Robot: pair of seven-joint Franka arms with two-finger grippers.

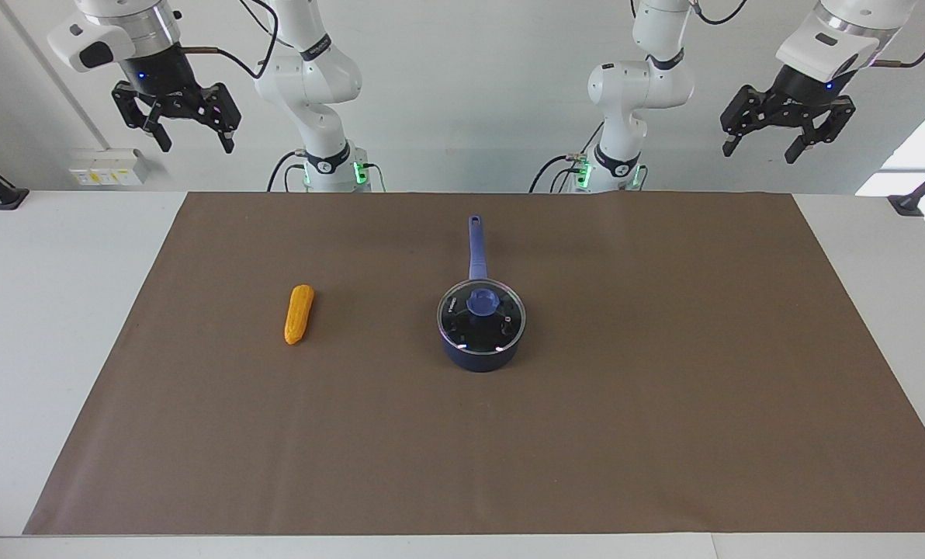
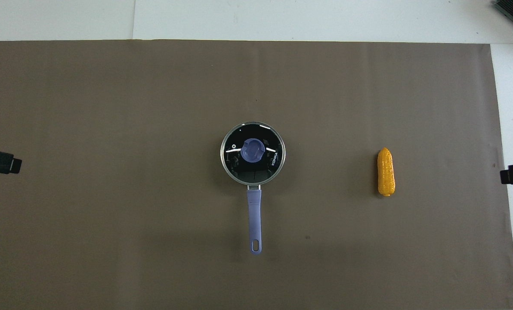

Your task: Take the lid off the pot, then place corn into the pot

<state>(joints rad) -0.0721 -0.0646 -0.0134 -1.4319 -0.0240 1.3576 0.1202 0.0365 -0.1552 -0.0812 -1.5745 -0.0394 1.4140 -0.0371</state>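
Note:
The dark blue pot (image 1: 481, 356) (image 2: 255, 214) stands at the middle of the brown mat, its long handle pointing toward the robots. The glass lid (image 1: 462, 320) (image 2: 239, 165) with its blue knob sits on the pot. The yellow corn (image 1: 299, 314) (image 2: 385, 172) lies on the mat beside the pot, toward the right arm's end. My left gripper (image 1: 788, 138) is open and empty, raised high at the left arm's end of the table. My right gripper (image 1: 192, 137) is open and empty, raised high at the right arm's end. My left arm is moving; my right arm waits.
The brown mat (image 1: 664, 435) (image 2: 110, 107) covers most of the white table (image 1: 36, 295). Black stands (image 1: 1, 194) sit at the table's corners near the robots.

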